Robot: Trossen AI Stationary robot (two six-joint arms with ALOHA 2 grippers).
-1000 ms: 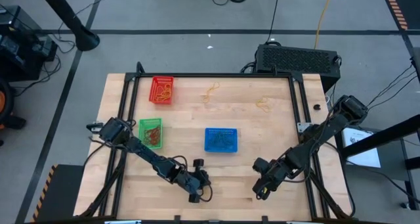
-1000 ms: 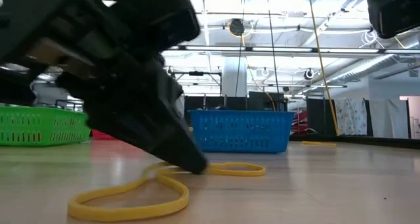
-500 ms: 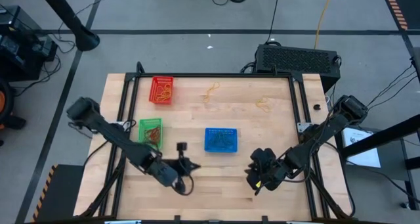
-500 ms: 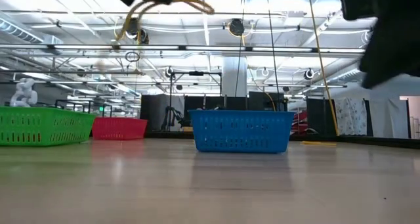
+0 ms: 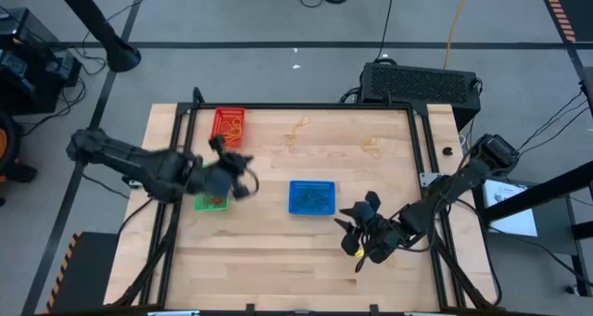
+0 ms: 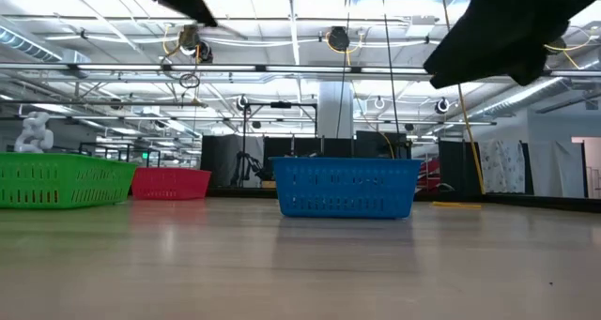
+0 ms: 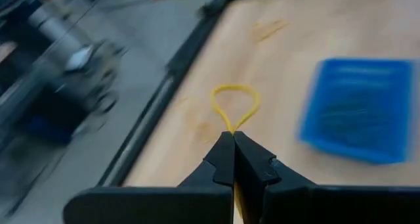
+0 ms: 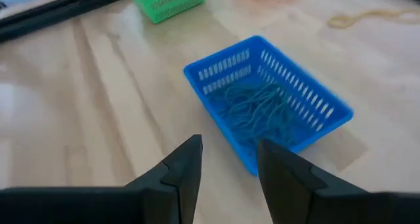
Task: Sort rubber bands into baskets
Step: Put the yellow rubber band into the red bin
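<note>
My left gripper (image 7: pixel 233 140), fingers clenched on a thin yellow rubber band loop (image 7: pixel 235 104), hangs above the green perforated plastic basket (image 5: pixel 211 201). Red perforated basket (image 5: pixel 229 126) sits beyond it; blue perforated basket (image 8: pixel 266 108), holding blue bands (image 8: pixel 257 110), mid wooden tabletop (image 5: pixel 278 251). My right gripper (image 8: pixel 228 159) hovers beside the blue basket, fingers released, empty.

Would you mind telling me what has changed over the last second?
The left claw, shut on a yellow band it lifted from the table's front, has swung up and back to above the green basket. The right claw, open and empty, moved a little toward the blue basket. The baskets and the loose bands at the back stayed put.
</note>
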